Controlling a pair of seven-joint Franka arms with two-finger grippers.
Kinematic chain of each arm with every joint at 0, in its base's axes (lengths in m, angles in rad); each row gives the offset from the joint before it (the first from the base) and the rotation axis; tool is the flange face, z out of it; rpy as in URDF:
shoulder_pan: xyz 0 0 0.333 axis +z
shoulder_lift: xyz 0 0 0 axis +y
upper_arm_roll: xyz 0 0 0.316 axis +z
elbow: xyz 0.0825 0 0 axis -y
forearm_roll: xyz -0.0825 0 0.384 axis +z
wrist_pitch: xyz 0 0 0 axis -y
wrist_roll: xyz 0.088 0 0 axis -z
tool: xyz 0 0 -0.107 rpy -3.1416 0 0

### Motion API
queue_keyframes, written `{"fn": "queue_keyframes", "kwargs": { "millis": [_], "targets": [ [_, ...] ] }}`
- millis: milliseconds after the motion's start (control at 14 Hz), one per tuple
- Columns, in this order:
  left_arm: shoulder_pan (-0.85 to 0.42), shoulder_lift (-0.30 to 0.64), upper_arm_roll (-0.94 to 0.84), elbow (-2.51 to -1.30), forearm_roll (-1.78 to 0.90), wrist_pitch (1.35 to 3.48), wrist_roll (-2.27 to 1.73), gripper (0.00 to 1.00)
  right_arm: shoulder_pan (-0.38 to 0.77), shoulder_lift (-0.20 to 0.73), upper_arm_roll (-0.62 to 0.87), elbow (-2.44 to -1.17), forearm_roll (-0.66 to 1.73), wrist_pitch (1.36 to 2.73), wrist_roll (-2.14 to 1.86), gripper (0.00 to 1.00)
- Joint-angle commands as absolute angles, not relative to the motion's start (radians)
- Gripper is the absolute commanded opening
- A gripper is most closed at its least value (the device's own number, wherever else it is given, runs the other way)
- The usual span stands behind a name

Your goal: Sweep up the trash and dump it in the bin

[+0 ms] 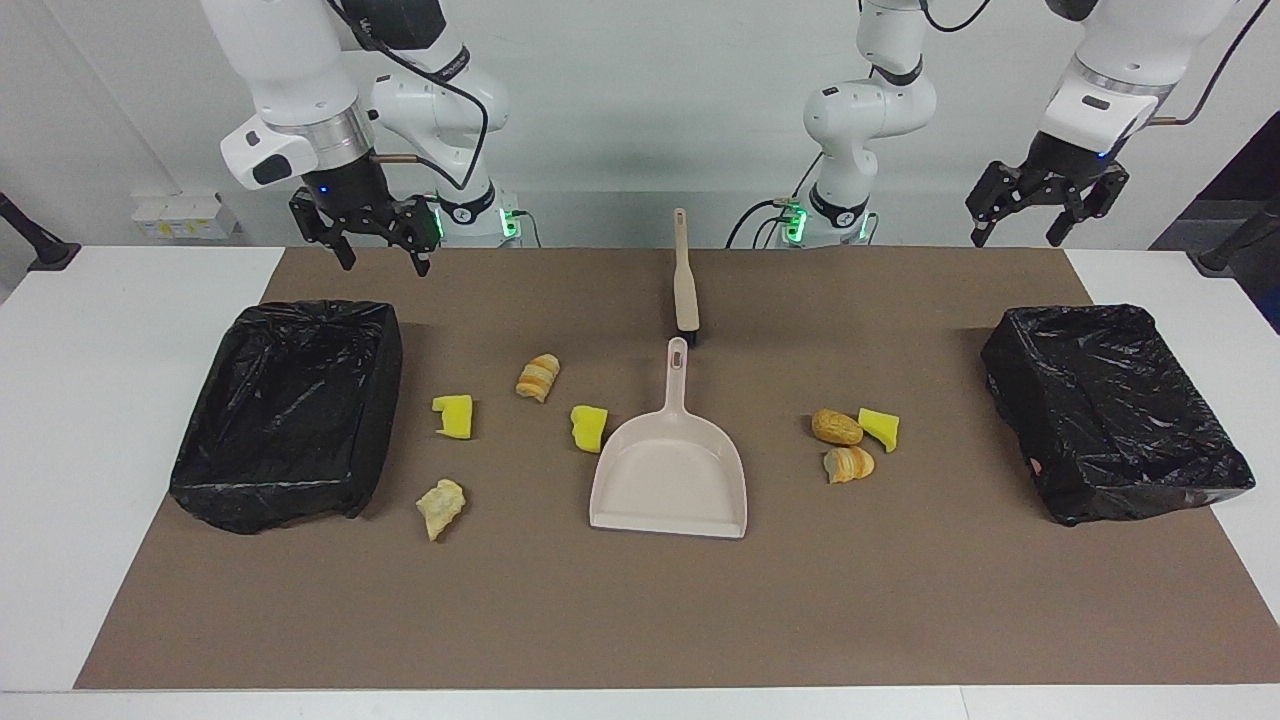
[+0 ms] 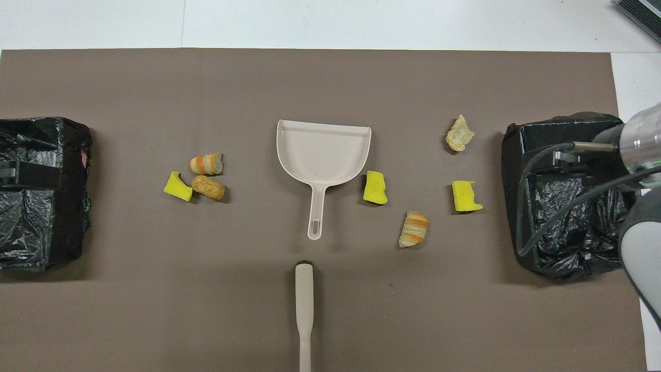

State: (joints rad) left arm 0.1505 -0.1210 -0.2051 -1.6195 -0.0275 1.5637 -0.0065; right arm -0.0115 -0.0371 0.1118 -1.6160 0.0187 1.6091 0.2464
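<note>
Several scraps of trash lie on the brown mat. Toward the right arm's end are a yellow wedge (image 1: 453, 416), a striped lump (image 1: 538, 377), a tan lump (image 1: 441, 506) and a second yellow wedge (image 1: 588, 428). Toward the left arm's end, a brown lump (image 1: 836, 427), a striped lump (image 1: 848, 464) and a yellow wedge (image 1: 880, 428) sit clustered. A beige dustpan (image 1: 670, 480) lies mid-mat, its handle pointing at the beige brush (image 1: 685, 280). My right gripper (image 1: 384, 262) hangs open and empty above one bin (image 1: 385, 400). My left gripper (image 1: 1015, 238) hangs open, high above the other bin (image 1: 1100, 318).
Both bins are lined with black bags and stand at the two ends of the mat (image 2: 330, 77). White tabletop (image 1: 100, 400) borders the mat. The right arm's cable (image 2: 547, 217) loops over its bin in the overhead view.
</note>
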Motion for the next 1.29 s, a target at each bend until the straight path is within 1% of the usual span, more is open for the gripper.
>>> {"fn": "queue_keyframes", "kwargs": {
  "millis": [0, 215, 358, 645, 716, 860, 931, 1075, 1218],
  "targets": [
    [0.146, -0.135, -0.206, -1.638, -0.025, 1.554, -0.002, 1.00, -0.015, -0.034, 0.117, -1.606, 0.017, 1.598, 0.230, 1.00],
    [0.144, -0.143, -0.207, -1.649, -0.029, 1.572, -0.002, 1.00, -0.015, -0.034, 0.115, -1.606, 0.021, 1.598, 0.213, 1.00],
    [0.141, -0.144, -0.215, -1.678, -0.031, 1.578, -0.002, 1.00, -0.015, -0.031, 0.115, -1.606, 0.025, 1.630, 0.209, 1.00],
    [0.077, -0.167, -0.215, -1.729, -0.032, 1.592, -0.006, 1.00, -0.015, -0.031, 0.115, -1.606, 0.026, 1.632, 0.222, 1.00],
    [0.049, -0.190, -0.215, -1.761, -0.032, 1.589, -0.018, 1.00, -0.015, -0.029, 0.115, -1.606, 0.026, 1.634, 0.224, 1.00],
    [0.008, -0.265, -0.215, -1.866, -0.034, 1.589, -0.038, 1.00, -0.015, -0.031, 0.115, -1.608, 0.026, 1.634, 0.222, 1.00],
    [-0.033, -0.305, -0.215, -1.931, -0.035, 1.604, -0.058, 1.00, -0.015, -0.031, 0.115, -1.608, 0.026, 1.632, 0.224, 1.00],
    [-0.163, -0.351, -0.215, -2.046, -0.066, 1.678, -0.182, 1.00, -0.015, -0.031, 0.115, -1.606, 0.026, 1.634, 0.222, 1.00],
    [-0.309, -0.359, -0.215, -2.133, -0.066, 1.811, -0.402, 1.00, -0.020, -0.031, 0.114, -1.609, 0.031, 1.637, 0.221, 1.00]
  ]
}}
